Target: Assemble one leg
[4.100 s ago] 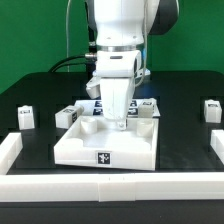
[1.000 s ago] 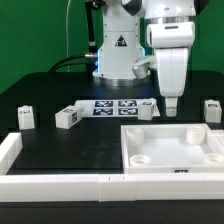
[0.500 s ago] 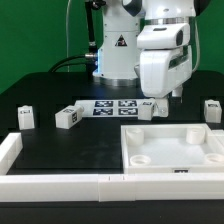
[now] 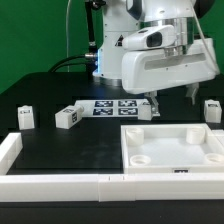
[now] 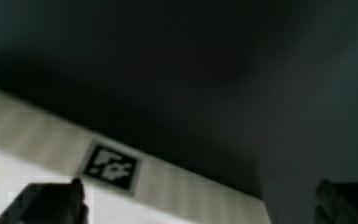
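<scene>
Several white legs with tags lie on the black table: one at the far left, one beside it, one next to the marker board and one at the far right. The large white square panel lies at the front right. My gripper hangs over the back edge of the panel, close to the leg by the marker board, open and empty. In the wrist view my gripper shows two dark fingers spread apart over a blurred white surface with a tag.
The marker board lies at the back middle. A low white wall runs along the front, with a side piece running back at the left. The robot base stands behind the marker board.
The panel, under my gripper four seconds ago, now lies at the front right. In the last second my hand has turned and come higher.
</scene>
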{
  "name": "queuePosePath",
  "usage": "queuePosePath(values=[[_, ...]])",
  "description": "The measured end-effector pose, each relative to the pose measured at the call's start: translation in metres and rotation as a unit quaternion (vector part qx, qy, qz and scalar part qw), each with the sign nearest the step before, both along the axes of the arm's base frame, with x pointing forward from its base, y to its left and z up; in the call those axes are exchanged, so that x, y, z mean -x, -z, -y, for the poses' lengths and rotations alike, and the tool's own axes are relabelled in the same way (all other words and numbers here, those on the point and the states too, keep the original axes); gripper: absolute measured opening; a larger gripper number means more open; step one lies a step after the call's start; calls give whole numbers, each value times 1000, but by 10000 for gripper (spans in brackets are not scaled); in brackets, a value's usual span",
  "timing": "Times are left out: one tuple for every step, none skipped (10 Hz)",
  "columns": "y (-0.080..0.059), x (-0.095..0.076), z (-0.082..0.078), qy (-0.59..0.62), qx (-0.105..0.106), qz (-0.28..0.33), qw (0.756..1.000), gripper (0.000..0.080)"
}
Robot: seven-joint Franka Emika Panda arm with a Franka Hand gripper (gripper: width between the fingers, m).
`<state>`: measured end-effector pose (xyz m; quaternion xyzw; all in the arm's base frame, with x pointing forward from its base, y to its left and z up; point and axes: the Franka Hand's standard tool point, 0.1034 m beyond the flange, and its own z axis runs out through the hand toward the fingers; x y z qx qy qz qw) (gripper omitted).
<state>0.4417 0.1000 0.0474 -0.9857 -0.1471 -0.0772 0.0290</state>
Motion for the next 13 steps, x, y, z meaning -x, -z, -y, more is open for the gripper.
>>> queuePosePath(values=[[0, 4, -9, 66, -12, -8, 998, 649], [1, 9, -20, 136, -25, -16, 990, 649], [1, 13, -30, 196, -36, -23, 980, 649], [2, 18, -40, 249, -46, -28, 967, 649], [3, 24, -50, 277, -51, -33, 959, 649], [4, 30, -61, 336, -62, -38, 939, 649], [5, 36, -71, 337, -64, -37, 938, 649], [4, 33, -68, 320, -62, -34, 945, 649], [6, 33, -63, 320, -57, -49, 944, 649], [6, 32, -62, 316, -55, -54, 946, 649], [8, 33, -58, 302, -48, -75, 949, 649], [10, 33, -51, 282, -40, -116, 952, 649], [12, 37, -50, 283, -35, -148, 947, 649]])
